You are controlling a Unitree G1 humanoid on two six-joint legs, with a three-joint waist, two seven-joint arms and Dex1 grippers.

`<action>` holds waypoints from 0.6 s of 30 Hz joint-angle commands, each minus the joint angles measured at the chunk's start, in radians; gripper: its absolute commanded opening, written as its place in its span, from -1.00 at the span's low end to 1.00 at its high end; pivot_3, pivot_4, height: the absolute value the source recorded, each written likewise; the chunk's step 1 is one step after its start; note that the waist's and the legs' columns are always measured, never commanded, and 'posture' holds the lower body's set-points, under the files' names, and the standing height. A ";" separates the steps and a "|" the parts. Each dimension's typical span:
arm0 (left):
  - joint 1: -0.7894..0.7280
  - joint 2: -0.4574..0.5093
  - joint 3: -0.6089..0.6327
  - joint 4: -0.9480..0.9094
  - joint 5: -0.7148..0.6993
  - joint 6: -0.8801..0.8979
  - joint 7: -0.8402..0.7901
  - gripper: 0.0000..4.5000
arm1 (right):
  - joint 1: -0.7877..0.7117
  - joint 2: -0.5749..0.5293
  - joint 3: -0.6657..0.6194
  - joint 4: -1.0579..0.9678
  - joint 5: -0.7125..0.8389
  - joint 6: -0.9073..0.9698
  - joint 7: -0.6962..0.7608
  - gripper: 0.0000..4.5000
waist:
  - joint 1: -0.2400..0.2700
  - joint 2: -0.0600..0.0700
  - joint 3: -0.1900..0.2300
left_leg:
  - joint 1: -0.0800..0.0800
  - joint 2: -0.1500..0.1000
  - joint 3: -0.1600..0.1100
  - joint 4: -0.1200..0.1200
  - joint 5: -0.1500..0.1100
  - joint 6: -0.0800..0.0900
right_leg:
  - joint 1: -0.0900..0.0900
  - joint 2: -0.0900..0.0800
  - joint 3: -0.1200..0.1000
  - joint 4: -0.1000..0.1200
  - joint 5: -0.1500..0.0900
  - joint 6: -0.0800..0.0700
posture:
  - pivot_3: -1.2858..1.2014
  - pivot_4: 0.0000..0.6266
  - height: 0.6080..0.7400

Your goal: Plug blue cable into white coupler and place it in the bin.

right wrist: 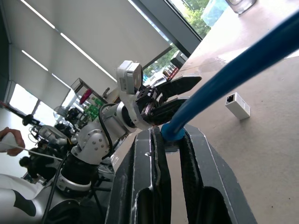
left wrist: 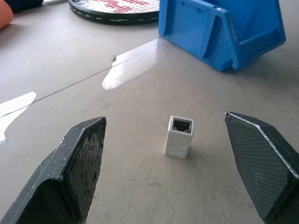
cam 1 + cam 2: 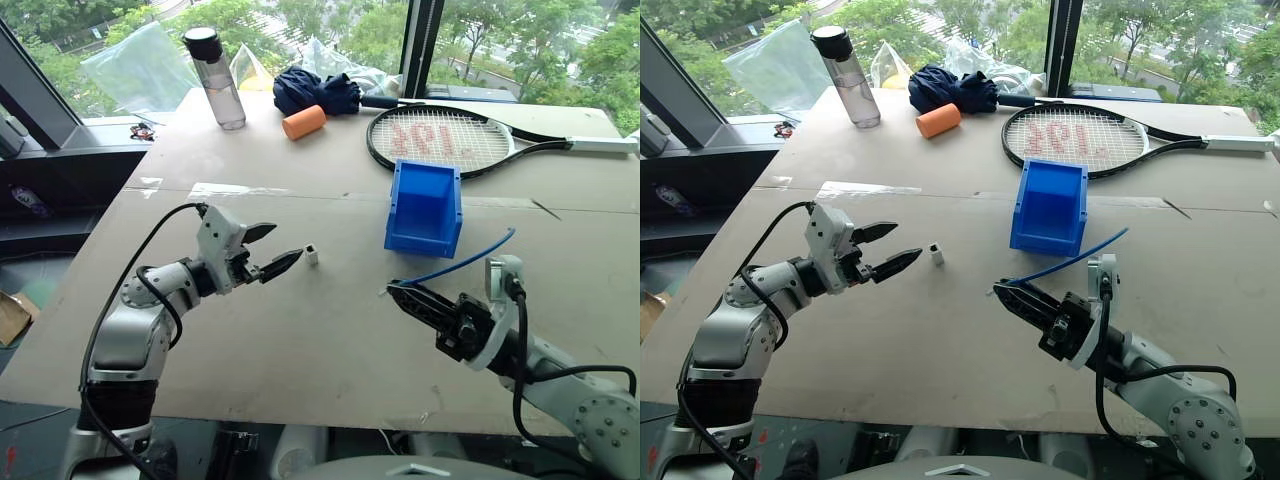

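The white coupler [image 3: 312,255] stands upright on the table, its dark opening facing up [image 2: 180,136]. My left gripper [image 3: 285,241] is open just to its left, close to the table, and the coupler sits in front of the gap between the two fingers without touching them. My right gripper [image 3: 395,288] is shut on the plug end of the blue cable [image 3: 460,262], which curves up and away to the right. The plug's tip sticks out just past the fingertips [image 1: 140,154]. The blue bin [image 3: 418,238] stands behind the right gripper, right of the coupler.
At the back of the table lie a tennis racket [image 3: 440,140], a water bottle [image 3: 220,80], an orange cylinder [image 3: 303,122] and a dark blue cloth [image 3: 315,90]. A seam with tape [image 3: 230,190] crosses the table. A person's hand [image 1: 11,137] shows far behind the left arm.
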 commanded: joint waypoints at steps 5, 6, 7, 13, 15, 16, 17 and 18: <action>-0.130 -0.014 -0.117 0.191 0.096 -0.175 -0.106 0.85 | 0.022 -0.007 0.001 -0.046 -0.058 -0.037 0.020 -1.00 | -0.002 0.000 0.000 | 0.000 0.000 0.000 0.000 0.000 0.000 | 0.000 0.000 -0.001 0.000 0.000 0.000 | 0.03 -0.52 1.00; -0.150 -0.021 -0.138 0.228 0.116 -0.208 -0.118 0.85 | 0.030 -0.005 -0.001 -0.056 -0.080 -0.048 0.021 -1.00 | -0.002 0.000 0.000 | 0.000 0.000 0.000 0.000 0.000 0.000 | 0.000 0.000 -0.001 0.000 0.000 0.000 | 0.03 -0.52 1.00; -0.164 -0.028 -0.150 0.256 0.131 -0.233 -0.122 0.85 | 0.037 -0.004 -0.002 -0.064 -0.098 -0.058 0.026 -1.00 | -0.002 0.000 0.000 | 0.000 0.000 0.000 0.000 0.000 0.000 | 0.000 0.000 -0.001 0.000 0.000 0.001 | 0.03 -0.52 1.00; -0.229 -0.065 -0.214 0.426 0.211 -0.352 -0.139 0.11 | 0.078 -0.007 -0.040 -0.094 -0.134 -0.119 0.051 -1.00 | -0.005 -0.001 0.000 | 0.000 -0.001 0.000 0.000 0.000 0.000 | 0.000 0.001 -0.001 0.000 0.002 0.004 | 0.03 -0.52 1.00; -0.246 -0.079 -0.221 0.472 0.222 -0.390 -0.147 -0.24 | 0.080 -0.011 -0.047 -0.094 -0.139 -0.130 0.053 -1.00 | -0.005 -0.001 0.000 | 0.000 0.000 0.000 0.000 0.000 0.000 | 0.000 0.001 -0.001 0.000 0.002 0.004 | 0.03 -0.52 1.00; -0.253 -0.086 -0.222 0.488 0.224 -0.402 -0.153 -0.46 | 0.077 -0.013 -0.048 -0.092 -0.149 -0.134 0.054 -1.00 | -0.004 -0.001 0.000 | 0.000 0.000 0.000 0.000 0.000 0.000 | 0.000 0.001 -0.002 0.000 0.002 0.004 | 0.03 -0.52 1.00; -0.260 -0.090 -0.225 0.502 0.225 -0.414 -0.159 -0.69 | 0.072 -0.015 -0.048 -0.088 -0.162 -0.139 0.056 -1.00 | -0.004 -0.001 0.000 | 0.000 0.000 -0.001 0.000 0.000 0.000 | 0.000 0.001 -0.002 0.000 0.003 0.004 | 0.03 -0.52 1.00; -0.265 -0.092 -0.227 0.512 0.225 -0.423 -0.168 -0.76 | 0.064 -0.018 -0.046 -0.083 -0.176 -0.142 0.055 -1.00 | -0.004 -0.001 0.000 | 0.000 0.000 -0.001 0.000 0.000 0.000 | 0.000 0.001 -0.002 0.000 0.003 0.004 | 0.03 -0.52 1.00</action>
